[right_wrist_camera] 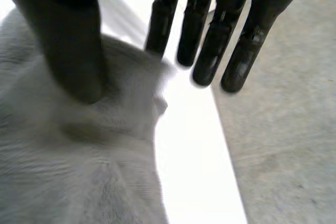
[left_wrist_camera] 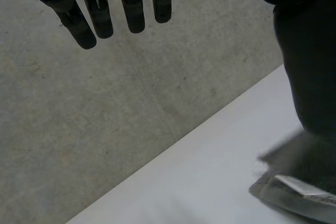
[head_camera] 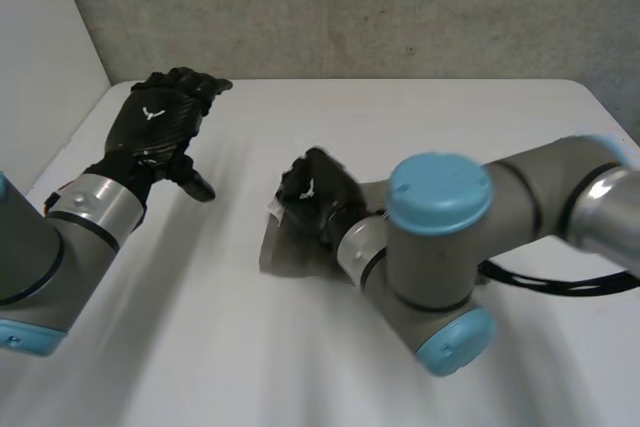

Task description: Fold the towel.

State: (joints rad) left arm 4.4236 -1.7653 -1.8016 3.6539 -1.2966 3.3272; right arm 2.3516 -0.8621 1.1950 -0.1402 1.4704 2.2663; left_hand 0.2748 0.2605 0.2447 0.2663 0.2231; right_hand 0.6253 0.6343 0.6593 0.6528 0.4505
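The white rectangular table [head_camera: 430, 127] stands against a grey concrete wall. On it lies a small grey cloth towel [head_camera: 283, 247], folded into a flat rectangle near the table's middle.

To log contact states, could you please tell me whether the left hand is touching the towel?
Apart. The head view shows bare white table between the left hand and the towel, which lies under the right hand.

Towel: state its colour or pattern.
Plain light grey, no pattern visible; the towel shows best in the right wrist view.
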